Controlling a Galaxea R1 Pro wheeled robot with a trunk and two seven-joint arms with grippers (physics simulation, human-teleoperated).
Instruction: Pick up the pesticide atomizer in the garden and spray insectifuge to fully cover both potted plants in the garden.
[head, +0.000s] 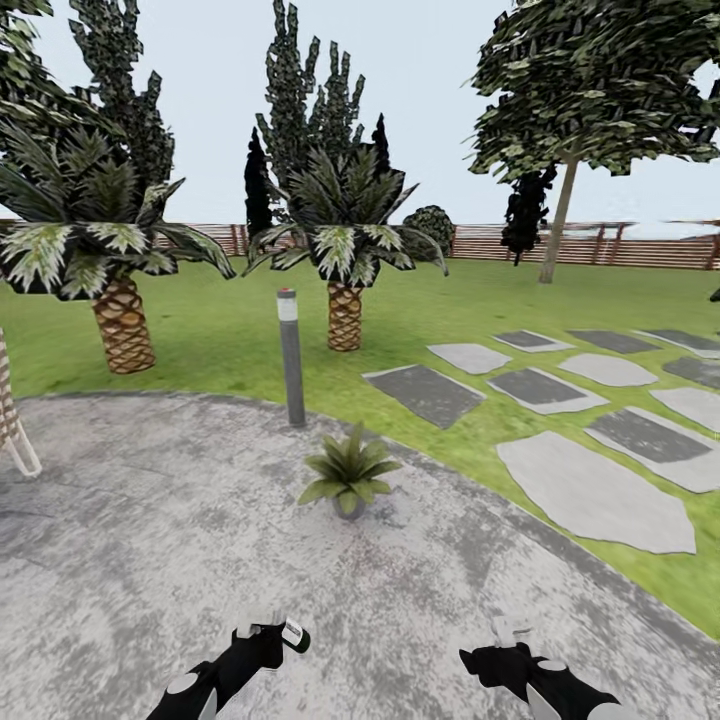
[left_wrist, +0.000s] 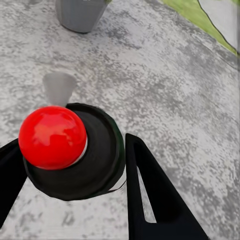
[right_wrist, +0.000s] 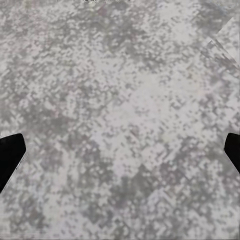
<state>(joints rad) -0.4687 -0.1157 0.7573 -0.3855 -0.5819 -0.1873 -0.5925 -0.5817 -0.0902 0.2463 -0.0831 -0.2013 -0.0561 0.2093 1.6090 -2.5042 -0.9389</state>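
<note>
My left gripper (head: 266, 636) hangs low over the round grey stone patio (head: 150, 520), shut on the pesticide atomizer (head: 294, 634). In the left wrist view the atomizer (left_wrist: 75, 160) is a dark cylinder with a red ball top, and a black finger (left_wrist: 150, 190) presses on each side of it. One potted plant (head: 349, 470), a low rosette of pointed green leaves, stands on the patio ahead of both grippers, slightly right of the left one. Its grey pot (left_wrist: 79, 14) shows in the left wrist view. My right gripper (head: 512, 636) is open over bare stone (right_wrist: 120, 125), holding nothing.
A tall grey red-topped lamp post (head: 290, 355) stands at the patio's far edge behind the plant. Two palms (head: 345, 250) grow on the lawn beyond. Flat stepping stones (head: 590, 490) lead off right. A white-framed object (head: 12, 420) sits at the left edge. A brown slat fence (head: 600, 245) closes the back.
</note>
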